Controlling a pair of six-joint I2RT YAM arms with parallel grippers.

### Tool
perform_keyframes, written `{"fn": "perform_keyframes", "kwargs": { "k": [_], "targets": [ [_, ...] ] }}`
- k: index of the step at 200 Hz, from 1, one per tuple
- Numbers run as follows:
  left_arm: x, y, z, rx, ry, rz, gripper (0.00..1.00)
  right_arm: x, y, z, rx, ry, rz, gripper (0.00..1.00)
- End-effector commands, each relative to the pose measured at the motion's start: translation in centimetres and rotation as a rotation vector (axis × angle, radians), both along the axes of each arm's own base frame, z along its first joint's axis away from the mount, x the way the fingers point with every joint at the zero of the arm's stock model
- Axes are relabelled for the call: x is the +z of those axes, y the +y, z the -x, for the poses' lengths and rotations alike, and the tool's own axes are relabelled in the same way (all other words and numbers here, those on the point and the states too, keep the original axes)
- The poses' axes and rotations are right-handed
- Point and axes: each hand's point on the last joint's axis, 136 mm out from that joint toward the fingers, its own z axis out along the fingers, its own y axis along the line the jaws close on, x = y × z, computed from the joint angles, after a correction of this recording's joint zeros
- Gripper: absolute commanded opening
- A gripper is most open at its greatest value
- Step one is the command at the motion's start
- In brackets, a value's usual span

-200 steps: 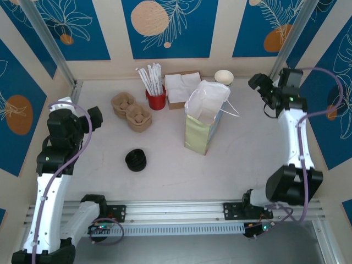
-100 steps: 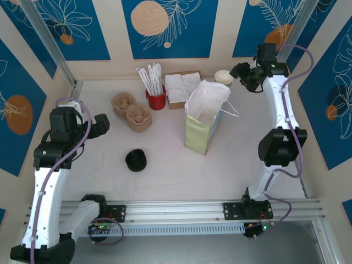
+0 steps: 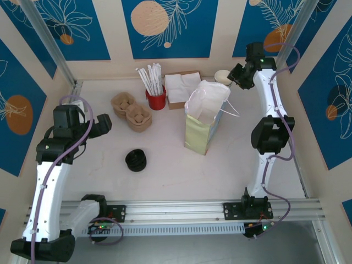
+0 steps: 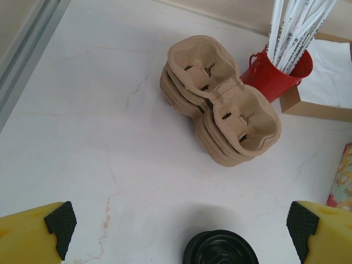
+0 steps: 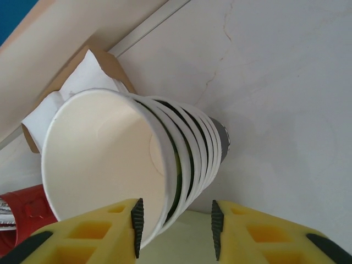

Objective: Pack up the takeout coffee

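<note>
1. The stack of white paper cups with dark bands [image 3: 223, 76] stands in the far right corner of the pale marbled desk [image 3: 165, 181], close to the back wall.
2. The right tool [image 3: 233, 78] is at that stack. In the right wrist view its yellow fingers [image 5: 82, 236] straddle the nested rims, one black pad inside the top cup's mouth and the other outside. The jaws are not clenched on the cups; I cannot tell whether they are closing.
3. The left tool [image 3: 107, 125] hangs released over the desk's left side, its jaws wide and nothing between them.
4. The all-black round lid piece [image 3: 136, 159] lies alone on open desk, well apart from the cups. The left wrist view catches only its top at the lower edge.
5. A stack of brown pulp cup carriers [image 3: 132, 113] lies just beside a red cup of white wrapped straws [image 3: 156, 100].
6. A cardboard box of white napkins [image 3: 181, 88] sits between the red cup and the cup stack. A pale green paper bag [image 3: 204, 118] stands open in front of it.
7. The near edge of the desk is bare.
</note>
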Motion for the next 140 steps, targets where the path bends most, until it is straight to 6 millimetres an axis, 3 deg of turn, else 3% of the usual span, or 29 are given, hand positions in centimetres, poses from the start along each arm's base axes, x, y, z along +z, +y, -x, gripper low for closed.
{"fn": "perform_keyframes", "kwargs": {
  "k": [1, 87, 140],
  "targets": [
    [0.9, -0.4, -0.4, 0.000, -0.024, 0.025, 0.99, 0.7, 0.2, -0.3, 0.008, -0.009, 0.016, 0.36],
    [0.9, -0.2, -0.5, 0.006, -0.026, 0.017, 1.00, -0.4, 0.7, -1.3, 0.021, 0.000, 0.016, 0.24],
    [0.7, -0.2, -0.5, 0.007, -0.020, 0.015, 0.99, 0.0, 0.9, -1.5, 0.027, -0.007, 0.012, 0.05]
  ]
}}
